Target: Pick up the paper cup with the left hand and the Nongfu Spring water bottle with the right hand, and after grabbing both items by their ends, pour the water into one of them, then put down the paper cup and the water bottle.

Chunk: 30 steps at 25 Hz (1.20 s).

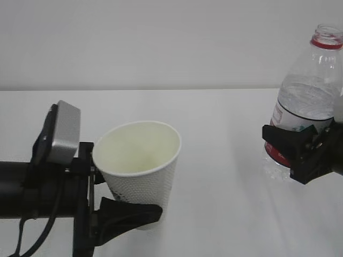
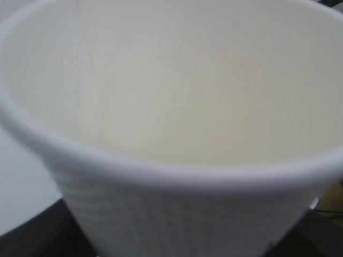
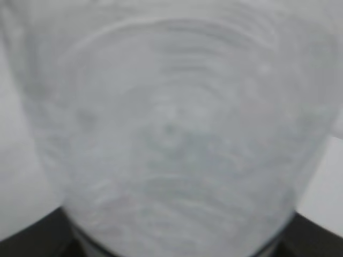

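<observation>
My left gripper (image 1: 124,195) is shut on the white paper cup (image 1: 140,166), with one black finger (image 1: 134,213) across the cup's lower front wall. The cup's mouth faces up and its cream inside shows no liquid. In the left wrist view the cup (image 2: 171,107) fills the frame, and dark fingers (image 2: 32,235) show at the bottom corners. At the right edge my right gripper (image 1: 292,142) is shut on the Nongfu Spring water bottle (image 1: 311,91) at its red label. The bottle is uncapped and its neck leans right. Its ribbed clear body (image 3: 171,134) fills the right wrist view. I cannot make out the water.
A white table (image 1: 225,214) runs back to a plain white wall (image 1: 161,43). The left arm, with its grey plate (image 1: 64,133), lies low across the front left. A wide stretch of tabletop separates cup and bottle.
</observation>
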Each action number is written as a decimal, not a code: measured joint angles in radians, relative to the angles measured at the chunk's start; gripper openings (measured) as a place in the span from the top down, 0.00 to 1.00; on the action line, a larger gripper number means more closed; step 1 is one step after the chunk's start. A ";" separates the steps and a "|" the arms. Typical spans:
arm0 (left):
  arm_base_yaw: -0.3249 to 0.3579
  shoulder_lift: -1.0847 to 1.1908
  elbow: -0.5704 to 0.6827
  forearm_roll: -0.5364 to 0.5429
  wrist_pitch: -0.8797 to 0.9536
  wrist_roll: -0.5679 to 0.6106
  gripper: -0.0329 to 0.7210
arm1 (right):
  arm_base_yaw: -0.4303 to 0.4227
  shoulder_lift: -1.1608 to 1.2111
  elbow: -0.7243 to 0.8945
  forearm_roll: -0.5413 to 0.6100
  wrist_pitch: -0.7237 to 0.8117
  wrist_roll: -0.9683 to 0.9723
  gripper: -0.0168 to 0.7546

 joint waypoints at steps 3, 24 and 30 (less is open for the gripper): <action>-0.050 0.032 -0.040 0.000 0.026 0.004 0.22 | 0.000 0.000 0.000 0.000 0.000 0.000 0.39; -0.163 0.102 -0.072 -0.123 0.019 0.179 0.22 | 0.000 0.000 0.000 -0.032 0.000 0.000 0.39; -0.163 0.102 -0.072 -0.123 -0.002 0.179 0.22 | 0.000 0.000 -0.018 -0.070 0.000 0.006 0.39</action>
